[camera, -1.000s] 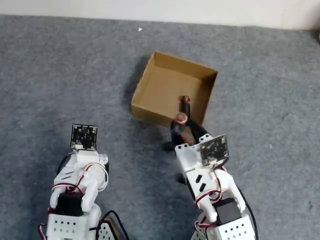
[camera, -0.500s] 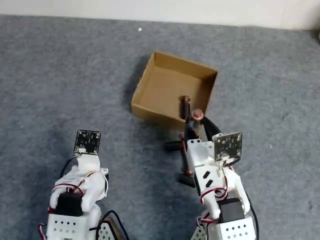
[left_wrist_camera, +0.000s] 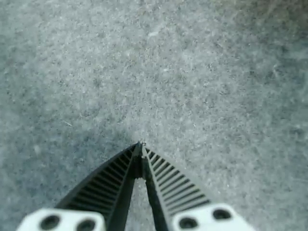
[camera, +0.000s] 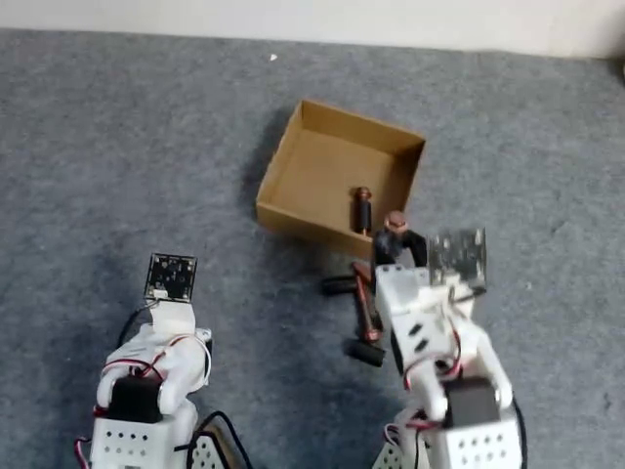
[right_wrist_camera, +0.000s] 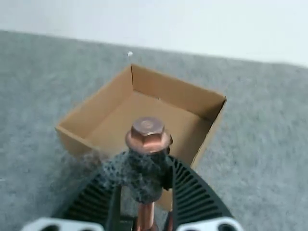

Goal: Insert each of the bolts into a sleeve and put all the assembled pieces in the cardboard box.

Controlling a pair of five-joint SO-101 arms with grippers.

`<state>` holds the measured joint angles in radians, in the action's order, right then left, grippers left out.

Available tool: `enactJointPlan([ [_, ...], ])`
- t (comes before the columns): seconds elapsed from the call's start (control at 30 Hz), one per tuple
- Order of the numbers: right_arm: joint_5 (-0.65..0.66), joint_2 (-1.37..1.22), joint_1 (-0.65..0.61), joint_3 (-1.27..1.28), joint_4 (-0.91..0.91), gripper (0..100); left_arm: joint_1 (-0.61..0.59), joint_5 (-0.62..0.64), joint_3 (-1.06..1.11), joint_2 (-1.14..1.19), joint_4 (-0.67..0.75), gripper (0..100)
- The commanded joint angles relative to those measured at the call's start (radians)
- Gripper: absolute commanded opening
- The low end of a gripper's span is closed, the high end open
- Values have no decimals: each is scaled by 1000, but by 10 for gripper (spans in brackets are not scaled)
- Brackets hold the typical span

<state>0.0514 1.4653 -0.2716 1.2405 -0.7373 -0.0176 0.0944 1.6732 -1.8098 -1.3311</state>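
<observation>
Holding bolt-in-sleeve [right_wrist_camera: 147, 137] clamped in right gripper [right_wrist_camera: 143, 175] just beside cardboard box [camera: 322, 174] | left gripper [left_wrist_camera: 141, 161] closed together, empty | risk: early release drops it outside box.

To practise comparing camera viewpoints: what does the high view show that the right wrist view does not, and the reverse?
The high view adds an assembled piece lying in the cardboard box, a loose bolt and loose sleeves on the carpet, and the left arm. The right wrist view adds the right end effector shut on a dark sleeve with the held bolt through it. Both show the box, the held bolt's head and the carpet.
</observation>
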Motion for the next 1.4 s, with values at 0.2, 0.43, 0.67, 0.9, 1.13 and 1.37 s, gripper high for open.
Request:
enactJointPlan([
  [0.2, -2, -765, 16, -558, 2, 6, -10, -8, 22, -2, -5, 6],
  [0.43, -2, -1265, 18, -946, 2, 6, -10, -8, 22, -2, -5, 6],
  [0.67, -2, -1610, 18, -1236, -1, 6, -10, -8, 22, -2, -5, 6],
  [0.9, -2, -1687, 12, -1340, -139, 56, -10, -8, 22, -2, -5, 6],
  [1.13, 46, -1684, 12, -1460, -400, 166, -10, -8, 22, -2, -5, 6],
  [1.37, 169, -1682, -7, -1596, -693, 29, -10, -8, 22, -2, -5, 6],
])
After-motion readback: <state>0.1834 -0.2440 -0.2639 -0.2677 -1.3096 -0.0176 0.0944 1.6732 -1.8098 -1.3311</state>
